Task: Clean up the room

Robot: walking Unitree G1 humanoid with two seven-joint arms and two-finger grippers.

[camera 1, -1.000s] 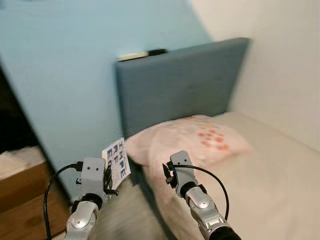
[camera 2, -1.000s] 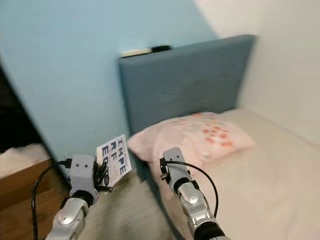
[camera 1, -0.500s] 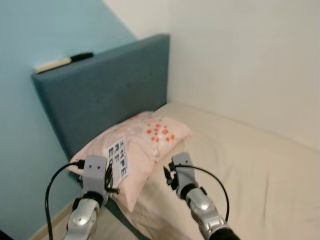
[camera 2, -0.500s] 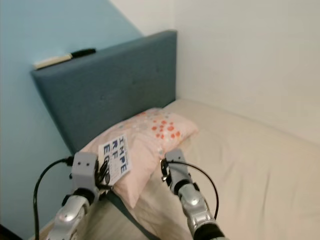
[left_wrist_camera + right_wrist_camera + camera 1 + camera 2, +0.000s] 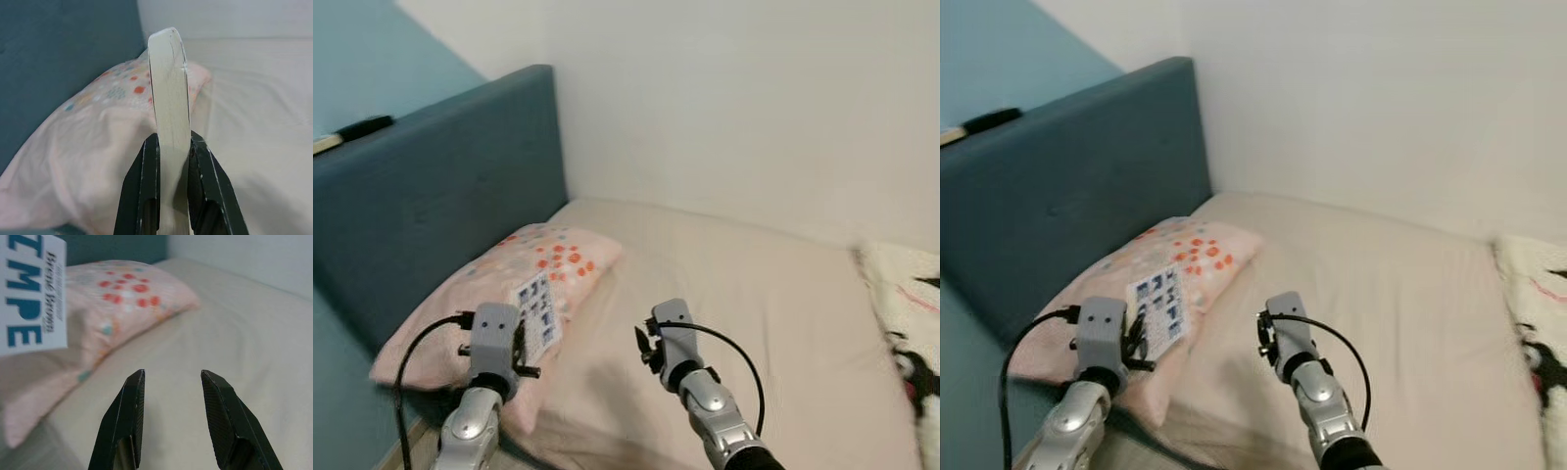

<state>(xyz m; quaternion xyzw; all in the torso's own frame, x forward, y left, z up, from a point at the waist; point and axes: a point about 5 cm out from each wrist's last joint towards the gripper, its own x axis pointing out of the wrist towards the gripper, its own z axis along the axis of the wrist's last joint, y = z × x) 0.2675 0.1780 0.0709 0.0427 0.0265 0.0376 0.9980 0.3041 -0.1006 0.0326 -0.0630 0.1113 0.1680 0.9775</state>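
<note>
A book (image 5: 169, 98) is clamped edge-on between the fingers of the left tool (image 5: 169, 161), its pages seen from the wrist and its lettered cover turned to the right; the grip sits low on the book, so most of it stands free above the fingers, probably so that it can be carried clear of the bedding and set down flat. The book is held over the near left of the bed (image 5: 754, 294), just above the near end of the spotted pink pillow (image 5: 524, 269); whether it touches the pillow cannot be told. The right tool (image 5: 171, 406) is held released, its fingers parted with nothing between them, poised over bare sheet to the right of the pillow, likely kept free for the next pickup. A blue headboard (image 5: 440, 186) is seen on the far left; a black-and-white patterned cloth (image 5: 906, 323) lies at the right edge of the bed, presumably also awaiting tidying.
</note>
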